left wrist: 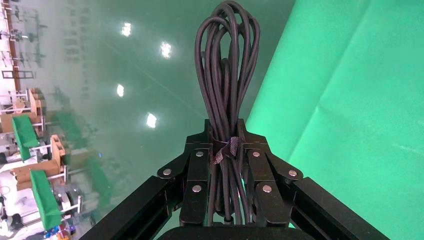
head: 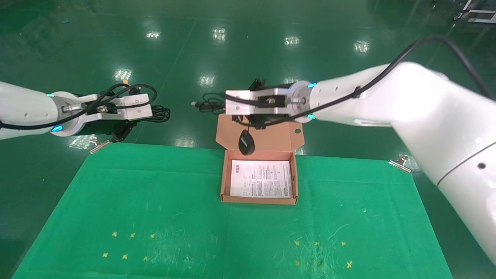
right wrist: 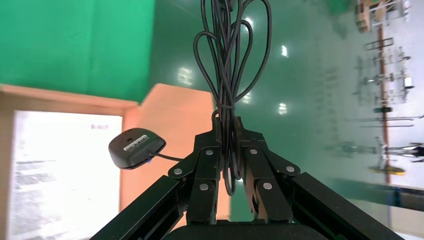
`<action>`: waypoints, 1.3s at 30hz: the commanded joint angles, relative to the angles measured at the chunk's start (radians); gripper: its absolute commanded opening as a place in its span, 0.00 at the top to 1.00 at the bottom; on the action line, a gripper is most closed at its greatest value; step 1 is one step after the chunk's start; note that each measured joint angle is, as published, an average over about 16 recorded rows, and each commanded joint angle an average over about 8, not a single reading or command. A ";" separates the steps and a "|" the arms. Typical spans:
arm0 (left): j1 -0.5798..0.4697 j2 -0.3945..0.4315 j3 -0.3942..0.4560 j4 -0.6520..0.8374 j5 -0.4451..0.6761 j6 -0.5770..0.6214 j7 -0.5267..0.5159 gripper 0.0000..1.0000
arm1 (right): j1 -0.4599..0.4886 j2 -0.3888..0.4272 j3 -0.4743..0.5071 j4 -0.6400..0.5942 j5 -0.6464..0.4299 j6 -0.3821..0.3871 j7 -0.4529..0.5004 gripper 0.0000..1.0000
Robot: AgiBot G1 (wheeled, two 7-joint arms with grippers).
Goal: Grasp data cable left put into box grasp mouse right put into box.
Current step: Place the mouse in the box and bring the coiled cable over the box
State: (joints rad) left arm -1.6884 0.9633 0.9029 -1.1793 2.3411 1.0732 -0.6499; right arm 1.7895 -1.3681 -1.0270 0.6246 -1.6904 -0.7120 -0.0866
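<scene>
The left tool (left wrist: 224, 150) is holding the cable (left wrist: 227, 75) clamped between its fingers (left wrist: 197, 170), the looped bundle sticking out beyond the tips. In the head view this tool (head: 120, 133) is hanging just past the far left corner of the bench (head: 155, 217), over the floor, with the cable (head: 159, 113) showing beside it.

The right tool (right wrist: 229, 150) is gripping the bundled cord (right wrist: 227, 60) of the mouse (right wrist: 136, 146), not the body itself. The mouse (head: 246, 142) is dangling on its cord in front of the raised flap, just above the far end of the box (head: 259, 199). The right tool (head: 252, 120) is hovering over the far edge of the bench, above the flap.

The box is sitting open near the middle of the far edge, with a printed sheet (head: 261, 179) lying flat inside it.
</scene>
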 commanded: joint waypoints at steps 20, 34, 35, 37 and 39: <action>0.005 -0.004 0.000 -0.021 0.012 0.007 -0.019 1.00 | -0.084 0.002 -0.170 -0.135 0.236 0.051 0.147 1.00; 0.008 -0.002 0.001 -0.023 0.008 0.007 -0.017 1.00 | -0.097 0.012 -0.225 -0.174 0.284 0.064 0.155 0.00; 0.011 0.000 0.002 -0.022 0.005 0.006 -0.015 1.00 | -0.097 0.016 -0.228 -0.168 0.285 0.065 0.153 0.00; 0.017 0.007 0.003 -0.016 -0.004 0.001 -0.009 1.00 | -0.098 0.023 -0.232 -0.156 0.285 0.064 0.154 0.00; 0.025 0.020 0.006 -0.003 -0.016 -0.009 0.002 1.00 | -0.097 0.030 -0.236 -0.144 0.282 0.061 0.156 0.00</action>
State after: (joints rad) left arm -1.6616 0.9935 0.9113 -1.1662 2.3230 1.0537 -0.6380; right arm 1.6920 -1.3391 -1.2640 0.4756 -1.4106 -0.6547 0.0722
